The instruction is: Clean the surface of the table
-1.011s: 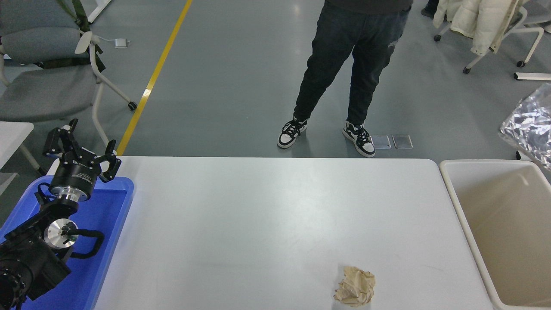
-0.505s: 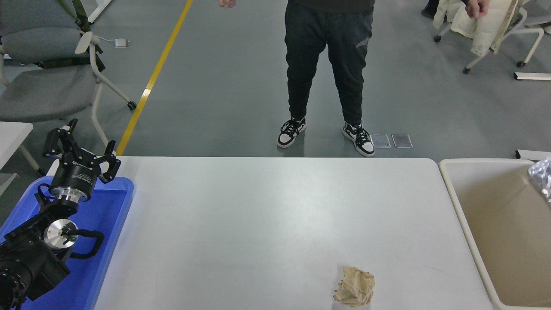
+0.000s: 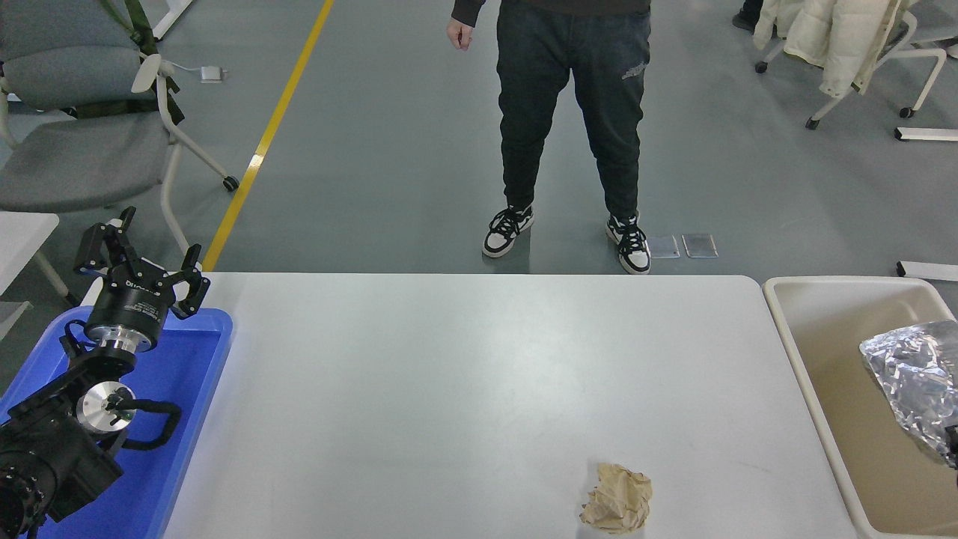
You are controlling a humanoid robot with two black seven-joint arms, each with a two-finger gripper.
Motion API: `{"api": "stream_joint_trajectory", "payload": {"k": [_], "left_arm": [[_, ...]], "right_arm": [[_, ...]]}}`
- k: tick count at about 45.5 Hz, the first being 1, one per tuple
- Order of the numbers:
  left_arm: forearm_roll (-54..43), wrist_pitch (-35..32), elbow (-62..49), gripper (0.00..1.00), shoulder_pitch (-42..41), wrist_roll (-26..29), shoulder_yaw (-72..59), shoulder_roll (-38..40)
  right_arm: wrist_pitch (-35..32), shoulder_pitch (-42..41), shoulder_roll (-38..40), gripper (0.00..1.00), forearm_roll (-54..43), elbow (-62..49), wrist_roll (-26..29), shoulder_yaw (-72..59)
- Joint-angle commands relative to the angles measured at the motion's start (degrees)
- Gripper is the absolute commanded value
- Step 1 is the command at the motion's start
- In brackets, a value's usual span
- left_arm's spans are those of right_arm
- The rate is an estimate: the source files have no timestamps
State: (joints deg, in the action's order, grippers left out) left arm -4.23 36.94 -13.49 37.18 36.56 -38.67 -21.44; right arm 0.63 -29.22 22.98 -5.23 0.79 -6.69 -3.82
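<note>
The white table surface (image 3: 479, 374) fills the middle of the head view. A crumpled beige paper ball (image 3: 617, 507) lies on it near the front edge, right of centre. A crumpled silver foil wad (image 3: 909, 382) hangs over the beige bin (image 3: 804, 367) at the right edge. Just below the foil, a black sliver of my right gripper (image 3: 952, 442) shows at the picture's edge, with the rest out of view. My left gripper (image 3: 142, 258) is parked open above the blue tray (image 3: 187, 389) at the lower left, holding nothing.
A person (image 3: 569, 112) in dark trousers and black-and-white shoes stands on the floor beyond the table's far edge. Grey chairs (image 3: 82, 150) stand at the upper left. A chair with a white coat (image 3: 831, 37) is at the upper right.
The foil wad has come down from high at the right edge to over the bin's inside. The person has shifted stance and moved slightly left. The left arm and paper ball have not moved.
</note>
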Motion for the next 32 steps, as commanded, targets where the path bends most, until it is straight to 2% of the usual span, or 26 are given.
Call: {"api": "stream_joint_trajectory", "payload": {"k": [1, 22, 23, 24, 25, 26, 27, 32], "left_arm": [[0.0, 0.0, 0.0, 1.00, 0.0, 0.0, 0.0, 0.0], [0.0, 0.0, 0.0, 1.00, 0.0, 0.0, 0.0, 0.0], [0.0, 0.0, 0.0, 1.00, 0.0, 0.0, 0.0, 0.0], [-0.1, 0.0, 0.0, 1.00, 0.0, 0.0, 0.0, 0.0], [-0.1, 0.0, 0.0, 1.00, 0.0, 0.0, 0.0, 0.0], [0.0, 0.0, 0.0, 1.00, 0.0, 0.0, 0.0, 0.0], [0.0, 0.0, 0.0, 1.00, 0.0, 0.0, 0.0, 0.0], [0.0, 0.0, 0.0, 1.00, 0.0, 0.0, 0.0, 0.0]], "right_arm": [[3.5, 0.3, -3.6, 0.00, 0.6, -0.8, 1.2, 1.7], [4.4, -1.5, -3.6, 0.00, 0.6, -0.9, 0.5, 1.5], [4.5, -1.5, -3.6, 0.05, 0.6, -1.0, 0.5, 1.5], [4.6, -1.5, -3.6, 0.29, 0.6, -1.1, 0.5, 1.6], [4.8, -1.6, -3.5, 0.57, 0.6, -1.1, 0.5, 1.6], [5.2, -1.6, -3.5, 0.78, 0.6, -1.1, 0.5, 1.5], [5.5, -1.6, -3.5, 0.86, 0.6, -1.0, 0.5, 1.5], [6.1, -2.2, -3.5, 0.95, 0.6, -1.1, 0.5, 1.5]]}}
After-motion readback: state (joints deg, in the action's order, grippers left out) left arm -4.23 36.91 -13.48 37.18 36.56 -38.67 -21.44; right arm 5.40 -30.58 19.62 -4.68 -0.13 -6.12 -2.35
